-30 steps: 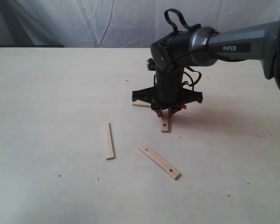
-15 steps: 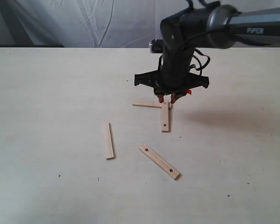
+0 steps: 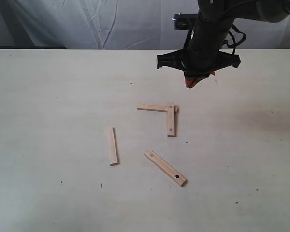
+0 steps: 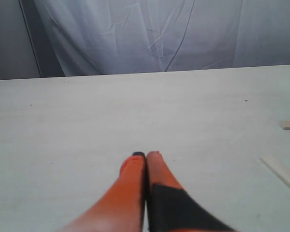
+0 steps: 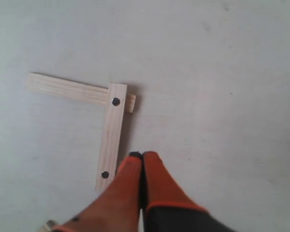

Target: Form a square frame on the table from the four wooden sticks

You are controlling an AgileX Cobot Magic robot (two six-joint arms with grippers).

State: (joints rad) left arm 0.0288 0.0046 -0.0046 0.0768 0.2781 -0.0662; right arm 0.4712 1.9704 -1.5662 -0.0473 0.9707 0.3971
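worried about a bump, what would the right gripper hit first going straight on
Likely bare table beside the dotted stick; depth is unclear, so the right gripper might clip that stick.

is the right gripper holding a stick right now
No, the right gripper is shut on nothing; the dotted stick lies free, its end overlapping a plain stick.

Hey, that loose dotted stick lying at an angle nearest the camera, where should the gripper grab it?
Take the loose dotted stick at its middle, between the two dots, pinching across its narrow width from straight above. It lies flat and alone on the table, so only its long edges offer a hold; turn the right gripper to match its diagonal.
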